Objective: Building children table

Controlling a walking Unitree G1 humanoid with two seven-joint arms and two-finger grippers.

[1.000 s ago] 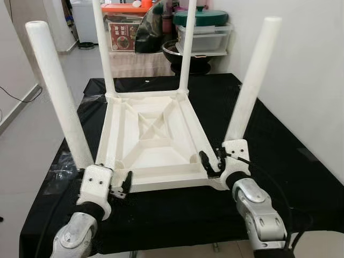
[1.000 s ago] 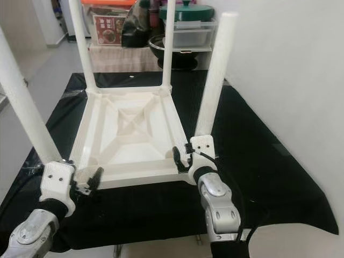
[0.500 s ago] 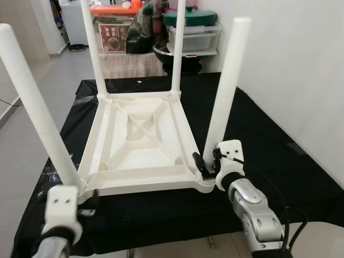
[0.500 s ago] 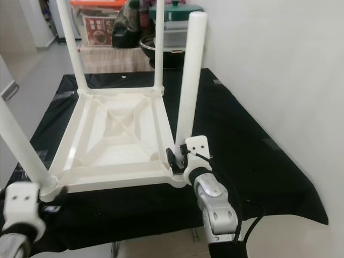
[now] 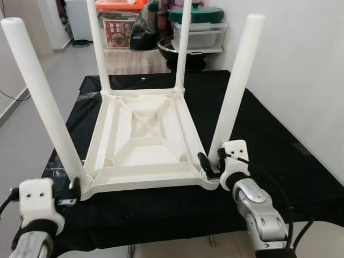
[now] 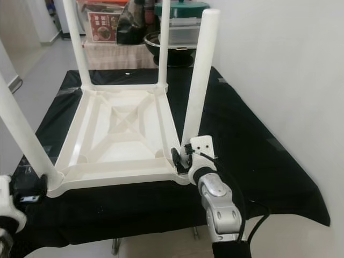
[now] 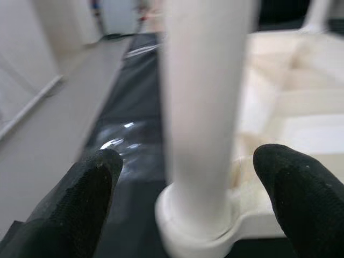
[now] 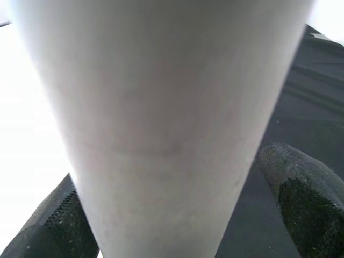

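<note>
A white children's table (image 5: 142, 140) lies upside down on a black cloth, its legs pointing up. My right gripper (image 5: 212, 161) is at the base of the near right leg (image 5: 236, 86) and shut on it. In the right wrist view that leg (image 8: 161, 107) sits between the two fingers (image 8: 303, 199). My left gripper (image 5: 72, 192) stands open at the base of the near left leg (image 5: 45, 102). In the left wrist view its fingers (image 7: 91, 188) stand on either side of that leg (image 7: 201, 118), with a gap on each side.
The black-covered work table (image 5: 279, 156) ends close in front of me. A white wall runs along the right. Storage boxes, a pot and bags (image 5: 196, 32) stand behind the far edge. Grey floor (image 5: 27, 123) lies to the left, and crinkled clear plastic (image 5: 56, 166) by the near left corner.
My left gripper has drawn back left and nearer to me from the near left corner. The right gripper has stayed on its leg. The camera has shifted a little.
</note>
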